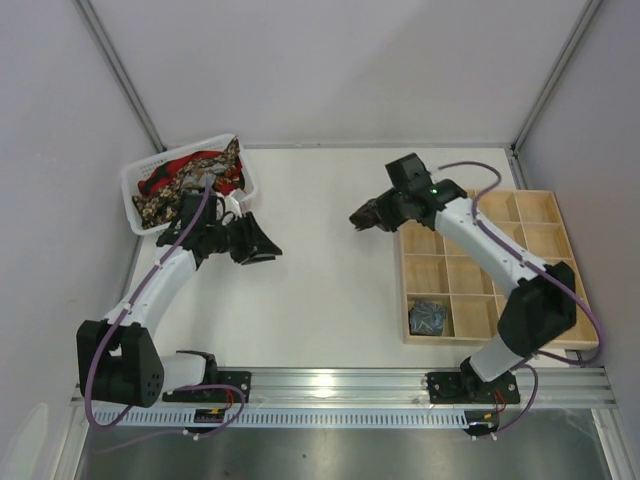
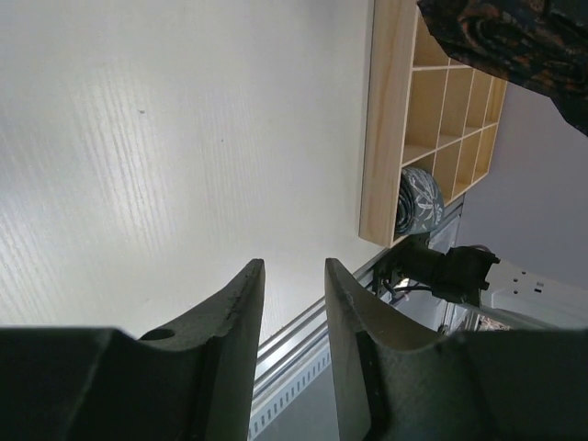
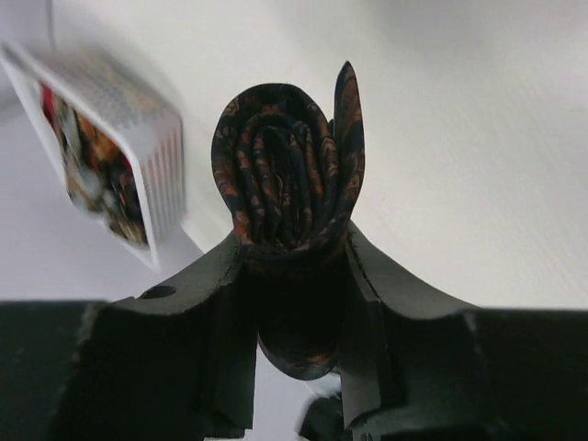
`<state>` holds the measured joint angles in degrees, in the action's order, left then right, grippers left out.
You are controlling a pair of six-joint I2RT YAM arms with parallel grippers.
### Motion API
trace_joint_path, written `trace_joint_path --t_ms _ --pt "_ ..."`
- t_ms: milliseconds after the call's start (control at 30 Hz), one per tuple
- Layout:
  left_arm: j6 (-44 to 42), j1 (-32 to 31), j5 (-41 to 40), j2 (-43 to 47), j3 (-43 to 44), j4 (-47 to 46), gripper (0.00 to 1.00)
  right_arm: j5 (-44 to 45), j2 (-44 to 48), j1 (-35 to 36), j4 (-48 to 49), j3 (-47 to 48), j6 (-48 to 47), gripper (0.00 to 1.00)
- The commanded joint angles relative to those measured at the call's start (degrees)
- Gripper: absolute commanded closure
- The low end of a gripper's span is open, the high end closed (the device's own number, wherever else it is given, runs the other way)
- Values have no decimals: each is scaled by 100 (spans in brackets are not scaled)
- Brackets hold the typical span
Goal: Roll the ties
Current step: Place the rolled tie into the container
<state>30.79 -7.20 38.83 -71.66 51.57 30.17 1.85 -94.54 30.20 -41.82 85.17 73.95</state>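
1. Setup's pretty bare: a white table (image 1: 320, 290) boxed in by plain grey walls (image 1: 350, 60), with both arms bolted to a metal rail (image 1: 340, 385) at the near edge.
2. The right gripper (image 1: 362, 217) is clamped on a rolled dark tie (image 3: 285, 184). It's brown-orange paisley, wound into a tight coil, with the pointed tail poking up beside it. The coil hangs over the table, just off the far-left corner of the wooden tray (image 1: 540, 212).
3. My read is that the rolling is done for this one and we're at the stowing step. The next move needs the coil carried over a free cell, lowered between the dividers and let go gently. That loose tail is what I'd worry about, since it could let the roll spring open.
4. The tray already has a grey-blue coil (image 1: 430, 316) in its near-left cell. The other cells I can see look empty, though the right arm lies across some of the middle ones.
5. The left gripper (image 1: 248, 243) hovers just on the near side of the white basket (image 1: 170, 162), with its jaws apart and nothing between them.
6. The basket holds loose ties (image 1: 190, 180), a red and gold-black heap, so there's plenty left to roll.
7. Nothing sits between the coil and the tray. The only real obstacle is the arm's own reach over those cells.
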Motion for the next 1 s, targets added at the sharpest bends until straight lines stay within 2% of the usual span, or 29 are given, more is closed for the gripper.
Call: trace_joint_path --t_ms 0,167,300,433,667,800,967 --pt "-135 -114 301 -6 -7 -64 62 1301 831 -337 -740 -912 1787 100" --pt "251 -431 178 -269 2 -99 67 1247 1403 -778 -827 -1889 2956 100" --pt "297 -554 134 -322 45 -73 68 1582 1553 -910 -784 -2127 3178 100" --pt "174 -773 160 -375 160 24 67 1871 1500 -998 -722 -1935 3100 100" --pt "7 -862 501 -410 151 -108 62 2127 1343 -1068 -1433 -1275 3099 100" --pt "-64 -888 617 -375 222 -170 56 2013 1210 -1077 -1618 -1345 3345 100" --pt "-73 -906 582 -331 178 -178 55 1977 1061 -1068 -1750 -1520 3424 100"
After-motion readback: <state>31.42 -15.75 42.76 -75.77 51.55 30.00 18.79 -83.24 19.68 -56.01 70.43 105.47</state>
